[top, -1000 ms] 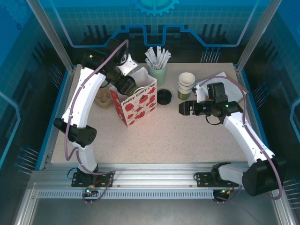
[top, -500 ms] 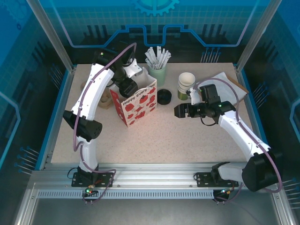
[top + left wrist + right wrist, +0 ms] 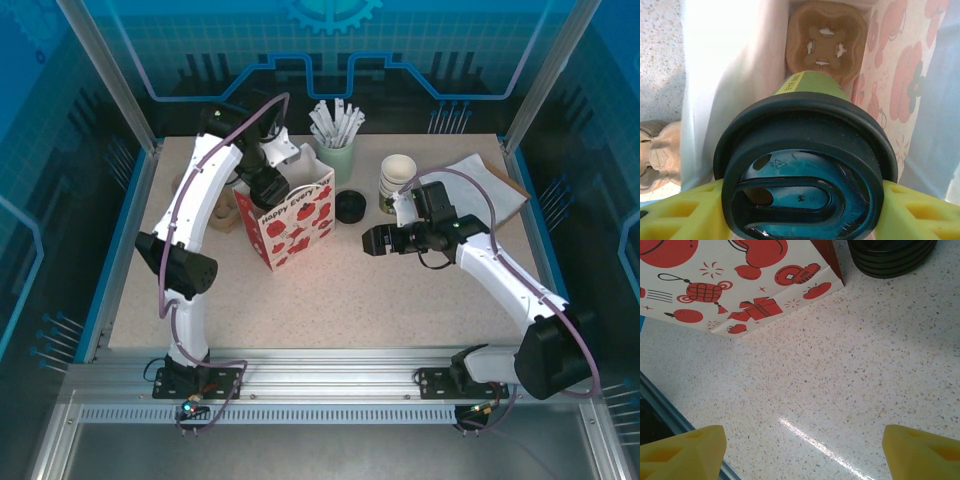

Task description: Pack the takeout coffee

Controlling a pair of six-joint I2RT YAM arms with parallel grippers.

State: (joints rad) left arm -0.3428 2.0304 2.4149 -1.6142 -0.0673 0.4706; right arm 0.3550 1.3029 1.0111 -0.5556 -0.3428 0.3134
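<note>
**Top view:** left arm (image 3: 200, 200) arches over the bench (image 3: 330, 300), wrist dipped at the open mouth of the paper bag (image 3: 295, 225); judged a lowering pose, chosen so the cup enters from above without tipping; bag stands upright, stiff white paper printed with red motifs, flat creased sides; right arm (image 3: 490, 265) hangs above the bench, clear of the bag and near the stack of black lids (image 3: 350, 207).

**Left wrist view:** left fingers (image 3: 680, 215), yellow moulded plastic, clamped on either side of the takeout coffee (image 3: 805, 165); cup is within the bag's mouth, above a brown pulp carrier (image 3: 826, 40) that seems to lie on the bag floor; not yet seated; cup wall matte olive paper; lid round, glossy black, with a recessed sip slot; carrier fibrous, with a cross-cut socket likely meant for the cup's base.

**Right wrist view:** right fingers (image 3: 685, 447) wide apart, nothing between them, over the speckled bench; bag corner and ribbed lid stack at the upper edge.
</note>
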